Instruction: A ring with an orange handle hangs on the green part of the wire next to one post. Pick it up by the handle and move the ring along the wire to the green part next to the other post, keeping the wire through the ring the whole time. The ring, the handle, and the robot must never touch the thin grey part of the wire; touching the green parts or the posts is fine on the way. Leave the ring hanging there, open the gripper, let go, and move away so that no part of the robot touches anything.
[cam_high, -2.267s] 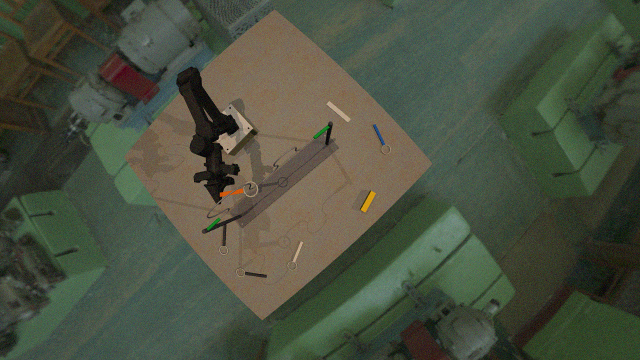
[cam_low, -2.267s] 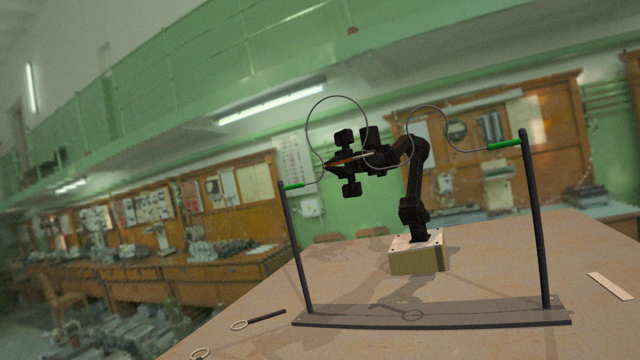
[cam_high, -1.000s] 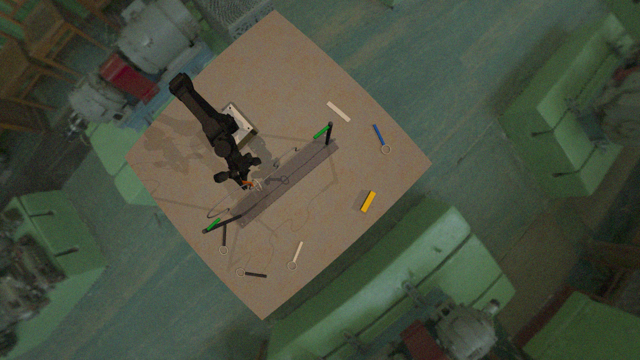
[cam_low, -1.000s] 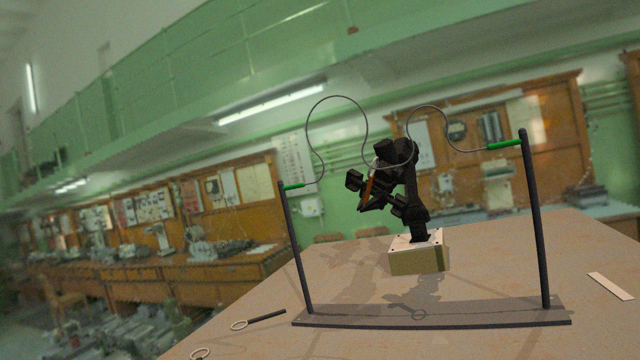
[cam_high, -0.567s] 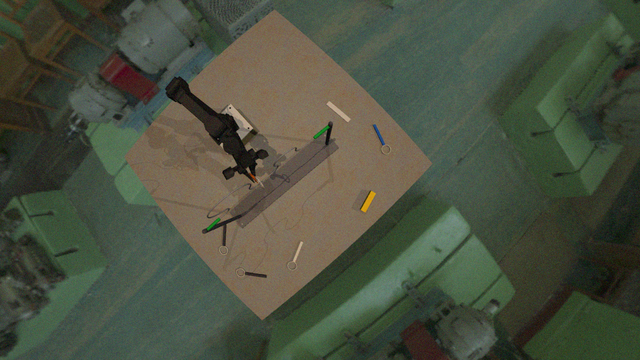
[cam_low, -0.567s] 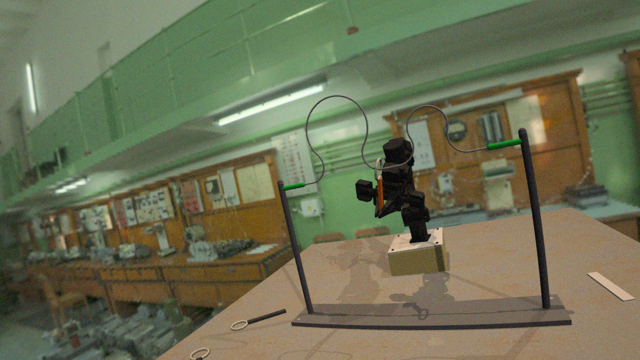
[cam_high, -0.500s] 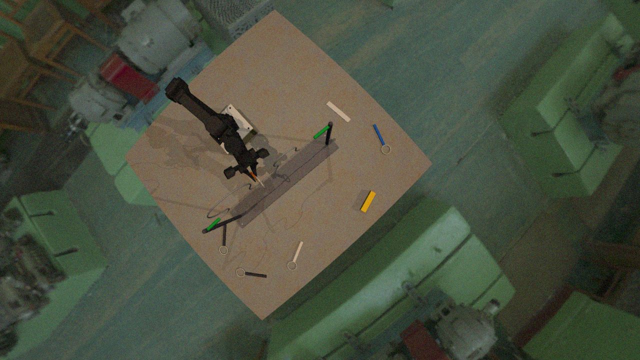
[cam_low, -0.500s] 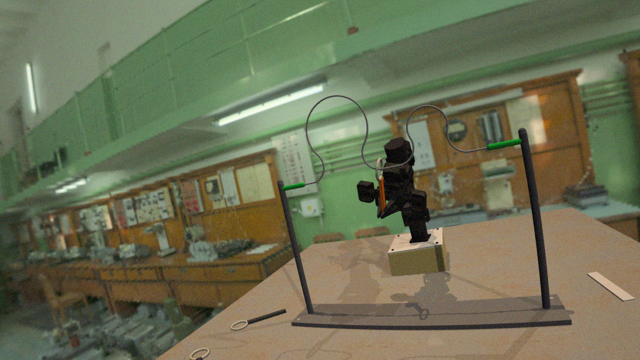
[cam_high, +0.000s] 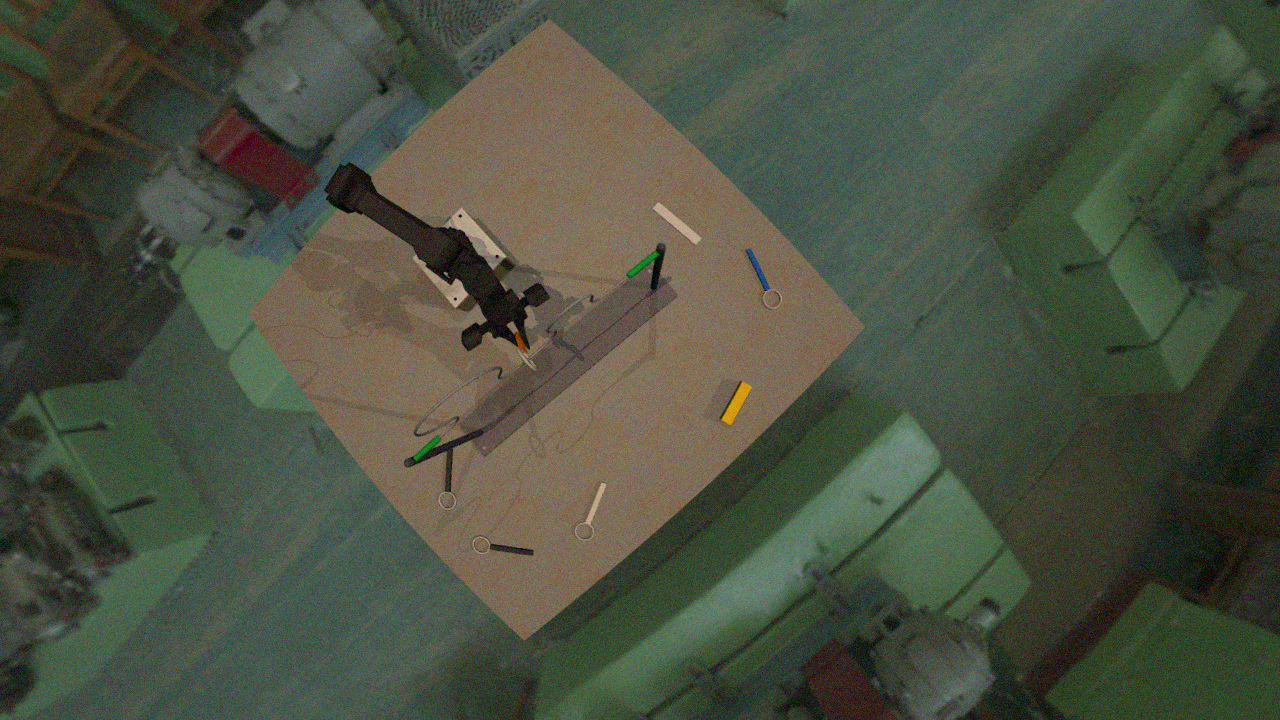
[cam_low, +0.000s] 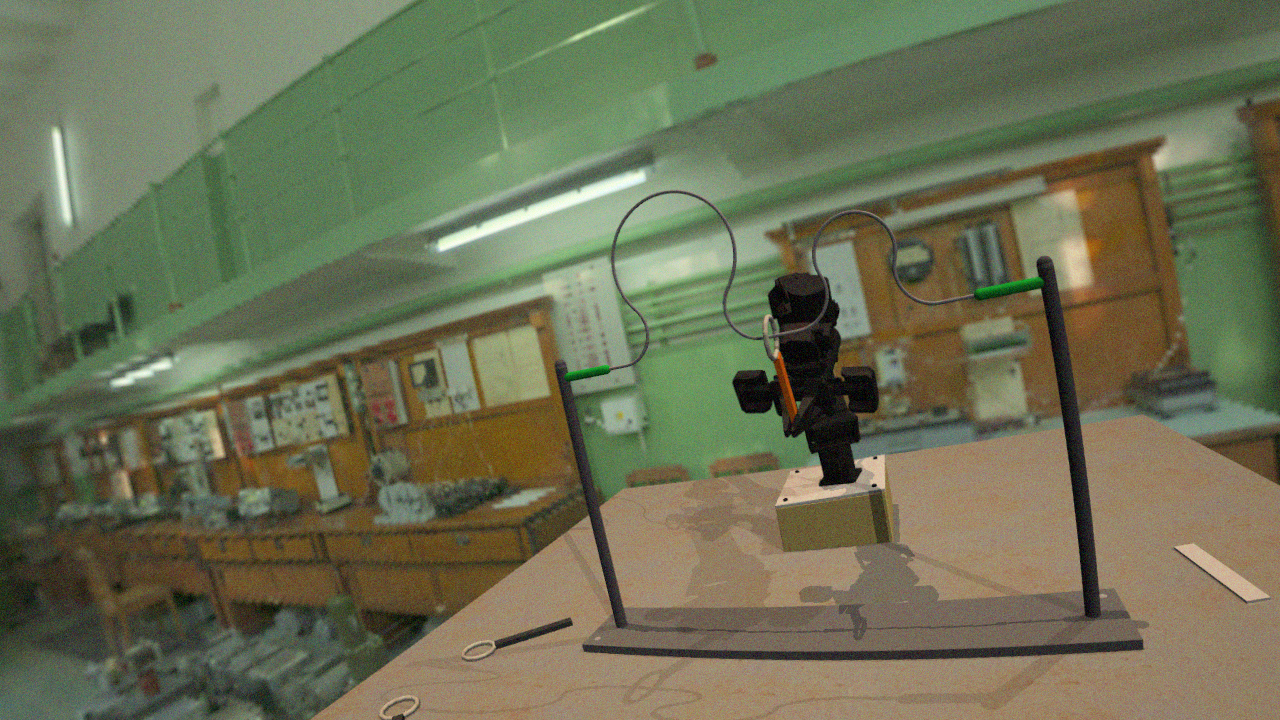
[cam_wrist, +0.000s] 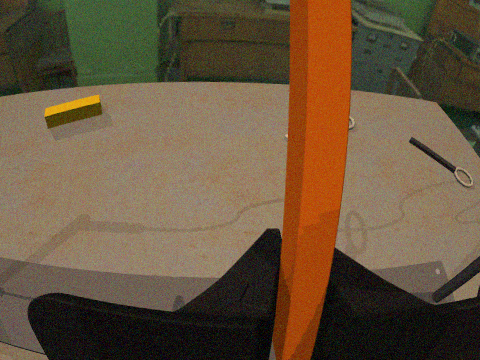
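My gripper (cam_high: 524, 344) (cam_low: 793, 417) (cam_wrist: 286, 242) is shut on the orange handle (cam_high: 520, 341) (cam_low: 785, 385) (cam_wrist: 320, 125), which stands nearly upright above the fingers. The pale ring (cam_low: 768, 317) at its top is seen almost edge-on in the exterior view. It is around the low middle stretch of the grey wire (cam_low: 673, 191), between the two big arches; the gap to the wire is too small to judge. The green parts (cam_high: 426, 448) (cam_high: 644, 263) (cam_low: 587, 373) (cam_low: 1009, 288) are beside the left post (cam_low: 590, 501) and the right post (cam_low: 1069, 429). The ring is out of the wrist view.
The posts stand on a grey base board (cam_high: 626, 313) (cam_low: 984, 617). A yellow block (cam_high: 735, 402) (cam_wrist: 73, 111), a white strip (cam_high: 676, 223) (cam_low: 1220, 573), a blue-handled ring (cam_high: 758, 270), a white-handled ring (cam_high: 596, 504) and two dark-handled rings (cam_high: 448, 472) (cam_high: 511, 548) lie on the table.
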